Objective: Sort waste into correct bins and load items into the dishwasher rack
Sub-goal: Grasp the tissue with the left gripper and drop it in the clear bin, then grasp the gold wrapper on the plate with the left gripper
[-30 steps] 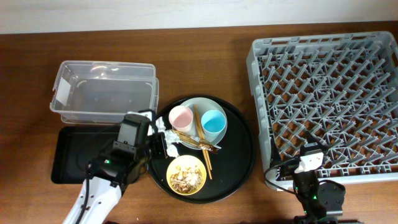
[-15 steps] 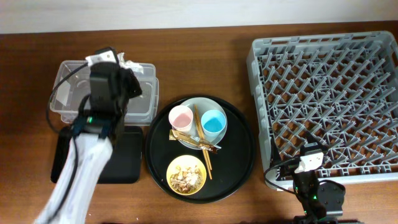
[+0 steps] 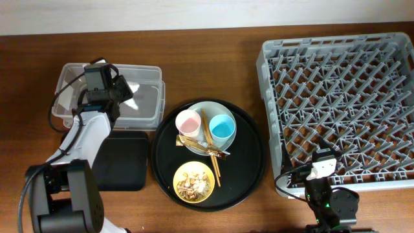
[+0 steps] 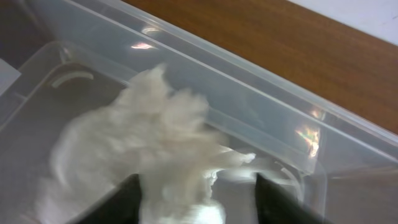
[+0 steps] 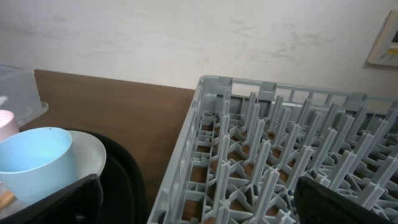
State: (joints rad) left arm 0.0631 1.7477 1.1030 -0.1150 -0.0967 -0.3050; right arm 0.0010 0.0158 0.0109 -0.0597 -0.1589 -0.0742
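Left wrist view, napkin [image 4: 155, 149] in clear tub [image 4: 261, 106], left jaws spread, right jaws spread.

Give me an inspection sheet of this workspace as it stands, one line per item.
Surface: brown wooden table.
Job's things: white napkin over the clear tub; pink cup and blue cup on the grey-green plate; chopsticks across the plate; wrapper at its edge; yellow bowl with food scraps; black rectangular tray and dishwasher rack both hold nothing.
Clutter: round black tray carries the dishes.
Pincers: left pincer open over the tub; right pincer open, parked by the rack.
Cables: black leads along both arms.
Surroundings: pale wall.
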